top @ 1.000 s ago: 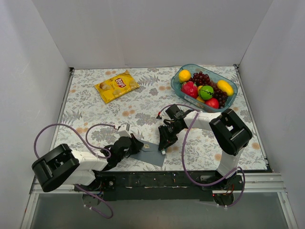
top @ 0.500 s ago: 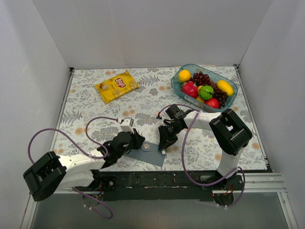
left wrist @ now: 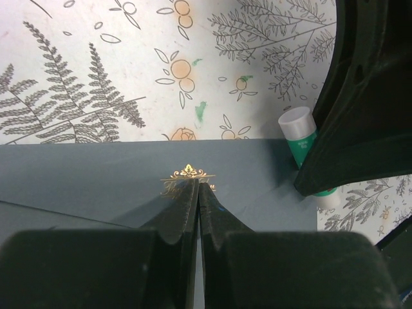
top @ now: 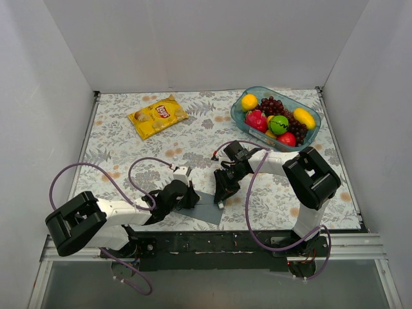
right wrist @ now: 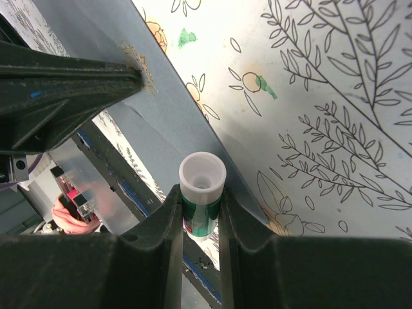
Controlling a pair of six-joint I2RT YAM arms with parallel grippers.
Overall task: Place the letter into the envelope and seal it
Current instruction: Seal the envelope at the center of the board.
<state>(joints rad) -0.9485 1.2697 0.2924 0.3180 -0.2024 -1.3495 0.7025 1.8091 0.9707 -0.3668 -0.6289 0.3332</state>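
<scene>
The grey-blue envelope point(top: 207, 210) lies flat near the table's front edge. My left gripper point(top: 190, 195) is shut, and its tips point(left wrist: 198, 185) rest on the envelope point(left wrist: 96, 174) at a small gold print. My right gripper point(top: 221, 193) hangs over the envelope's right end. It is shut on a green glue stick point(right wrist: 202, 177) with a white end, held upright point(left wrist: 299, 132) just past the paper's edge. The right wrist view shows the envelope point(right wrist: 174, 122) and the left fingers point(right wrist: 64, 84) pressed on it. The letter does not show in any view.
A yellow crisp bag point(top: 158, 116) lies at the back left. At the back right stands a clear bowl point(top: 264, 89) with fruit. The black front rail point(top: 212, 241) runs just in front of the envelope. White walls close in three sides.
My left arm has swung and its shut gripper has slid right along the envelope, toward the right gripper. The right gripper and glue stick have stayed put.
</scene>
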